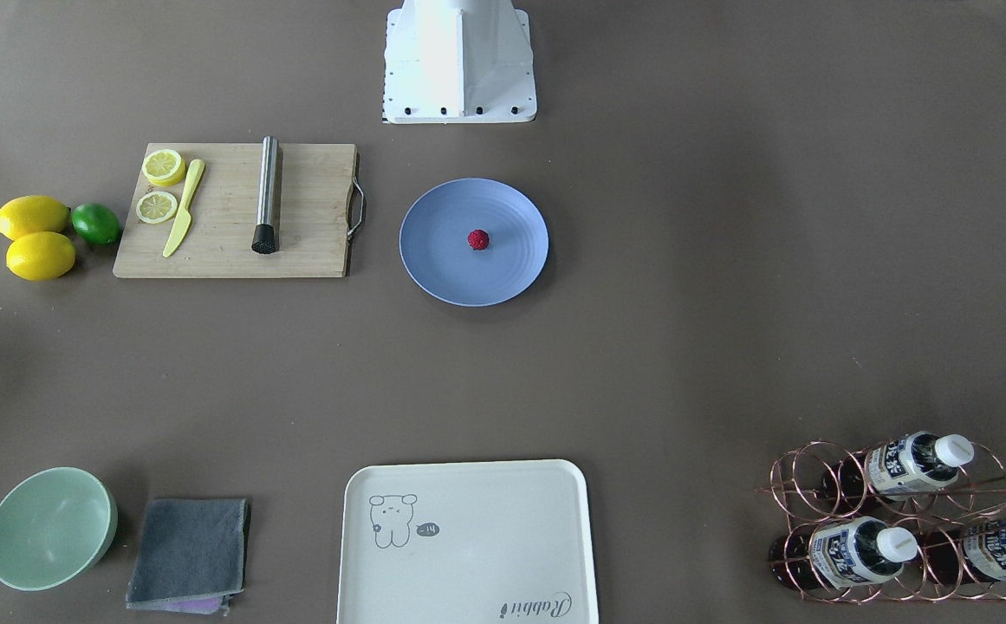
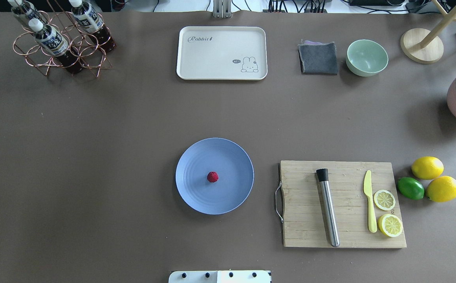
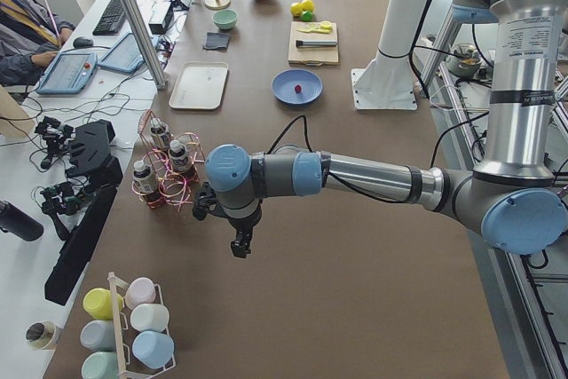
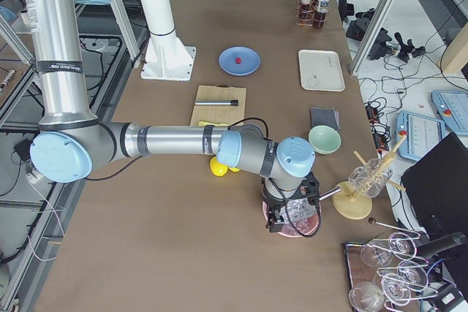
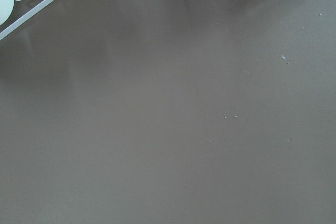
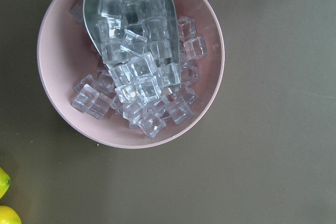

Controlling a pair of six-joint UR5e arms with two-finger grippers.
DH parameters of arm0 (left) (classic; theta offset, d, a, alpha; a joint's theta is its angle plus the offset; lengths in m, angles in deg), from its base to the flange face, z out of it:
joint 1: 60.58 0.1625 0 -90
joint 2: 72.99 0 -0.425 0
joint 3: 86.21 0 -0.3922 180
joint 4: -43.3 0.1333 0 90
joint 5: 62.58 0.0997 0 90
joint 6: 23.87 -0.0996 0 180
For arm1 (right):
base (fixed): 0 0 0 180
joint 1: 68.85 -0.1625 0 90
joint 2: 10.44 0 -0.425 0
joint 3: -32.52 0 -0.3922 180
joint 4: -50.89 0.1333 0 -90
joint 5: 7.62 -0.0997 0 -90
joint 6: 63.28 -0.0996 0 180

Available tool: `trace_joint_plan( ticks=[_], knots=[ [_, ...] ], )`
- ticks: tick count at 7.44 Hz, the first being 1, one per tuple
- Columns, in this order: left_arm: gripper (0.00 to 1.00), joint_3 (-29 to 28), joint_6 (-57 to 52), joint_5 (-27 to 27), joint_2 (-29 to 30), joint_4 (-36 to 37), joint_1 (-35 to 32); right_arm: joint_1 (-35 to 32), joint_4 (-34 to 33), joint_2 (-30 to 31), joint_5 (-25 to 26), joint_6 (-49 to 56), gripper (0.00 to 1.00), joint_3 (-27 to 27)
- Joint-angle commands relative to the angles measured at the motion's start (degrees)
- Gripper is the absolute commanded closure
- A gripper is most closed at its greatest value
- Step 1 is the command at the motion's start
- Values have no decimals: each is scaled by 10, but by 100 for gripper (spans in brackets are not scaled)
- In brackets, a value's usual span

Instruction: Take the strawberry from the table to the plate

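Broad matte brown-grey desk [image 2: 94, 157]. Round periwinkle-blue plate [image 2: 196, 157] mid-desk. Out at opposite desk ends, left jaws & right jaws show in side cams only: both wide open, holding nothing. Tiny bumpy deep-red strawberry [image 2: 212, 177] sits at plate centre.

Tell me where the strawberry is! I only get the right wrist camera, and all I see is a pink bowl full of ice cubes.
Observer: The strawberry sits near the middle of the blue plate, well away from the pink bowl.
Operator: Is anything else on the plate?
Observer: No, just the berry. Beside the plate lies a wooden cutting board with a yellow knife and two lemon slices on it.
Operator: Where's the other claw?
Observer: The left claw hangs over bare table, near a copper bottle rack.
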Motion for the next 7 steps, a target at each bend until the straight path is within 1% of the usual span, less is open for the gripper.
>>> trace_joint_plan(
  ticks=[1, 2, 3, 7],
  knots=[
    [3, 11, 30, 24, -11, 0, -3, -1, 0, 2, 2, 1, 0, -4],
    [3, 42, 37, 24, -36, 1, -3, -1, 0, 3, 1, 1, 0, -6],
    [3, 57, 36, 23, -38, 1, -4, 0, 0, 4, 2, 1, 0, -2],
    [3, 55, 36, 23, -41, 1, -7, 0, 1, 5, -2, -5, 0, -6]
  ],
)
